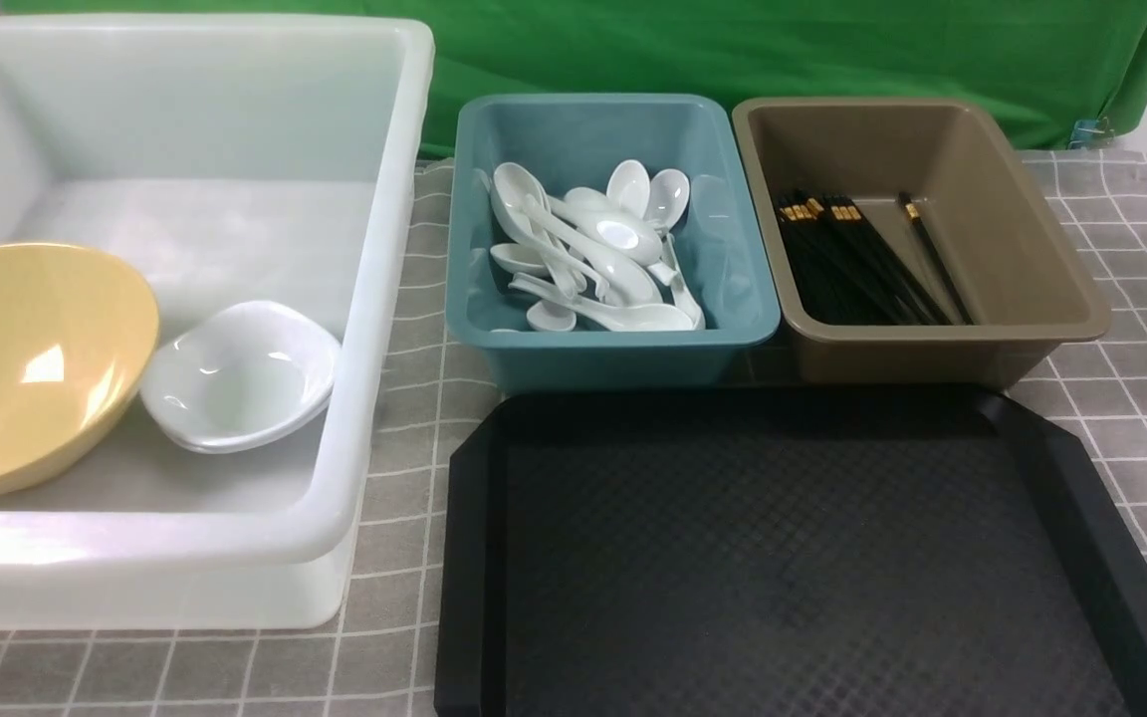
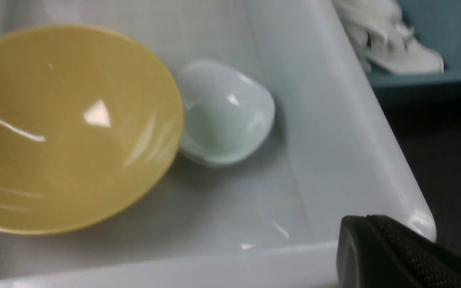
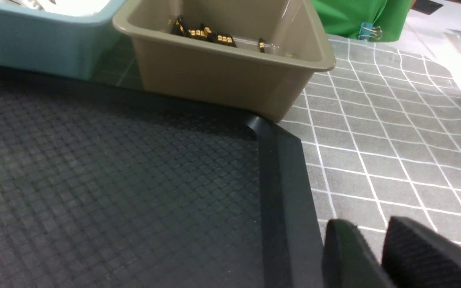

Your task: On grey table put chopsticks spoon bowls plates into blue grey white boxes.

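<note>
Mustard-yellow bowl (image 1: 31, 358) and white plates (image 1: 240, 376) lie at your lower left inside the white tub (image 1: 374, 329); left fingers (image 2: 398, 256) are closed, empty; right fingers (image 3: 426, 256) stand slightly apart, empty.

grey table (image 1: 1131, 398), 3 boxes (image 1: 623, 349), black tray (image 1: 783, 558)

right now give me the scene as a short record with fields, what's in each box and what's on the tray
white box: yellow bowl and stacked white plates, side by side
blue box: pile of white spoons
grey box: black chopsticks, gold bands toward the far end
black tray: nothing on it
grey table: stack of yellow bowls at the right edge
left end effector: near corner of the white box, shut, holding nothing visible
right end effector: over the tray's right edge, small gap between the fingers, holding nothing
</note>
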You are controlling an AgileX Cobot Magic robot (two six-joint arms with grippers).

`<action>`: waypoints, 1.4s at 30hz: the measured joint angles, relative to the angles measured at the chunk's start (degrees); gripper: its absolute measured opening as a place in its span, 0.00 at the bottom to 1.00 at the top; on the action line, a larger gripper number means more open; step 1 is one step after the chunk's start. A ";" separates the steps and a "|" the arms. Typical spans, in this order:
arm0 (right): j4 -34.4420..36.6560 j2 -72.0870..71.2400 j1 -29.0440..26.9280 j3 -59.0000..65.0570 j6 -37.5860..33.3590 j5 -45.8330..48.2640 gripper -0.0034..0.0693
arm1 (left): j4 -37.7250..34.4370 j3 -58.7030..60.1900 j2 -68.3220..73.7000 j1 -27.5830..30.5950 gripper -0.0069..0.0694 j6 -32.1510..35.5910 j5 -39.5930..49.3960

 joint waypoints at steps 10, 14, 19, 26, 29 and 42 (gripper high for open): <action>0.00 0.00 0.00 0.00 0.00 0.00 0.28 | -0.47 19.67 -18.68 0.00 0.09 0.16 -15.53; 0.00 0.00 0.00 0.00 0.00 0.00 0.29 | -0.15 23.50 -19.65 0.00 0.09 0.23 -16.16; 0.00 0.00 0.00 0.00 0.00 0.00 0.32 | 0.38 26.86 -19.65 0.00 0.09 0.34 -21.70; 0.00 0.00 0.00 0.00 0.00 0.00 0.34 | 1.27 35.13 -22.63 0.00 0.09 -2.26 -30.21; 0.00 0.00 0.00 0.00 0.00 0.00 0.36 | 3.85 38.91 -27.12 0.00 0.09 -6.32 -30.40; 0.00 0.00 0.00 0.00 0.00 0.17 0.37 | 5.73 40.54 -31.37 0.00 0.09 -7.86 -27.76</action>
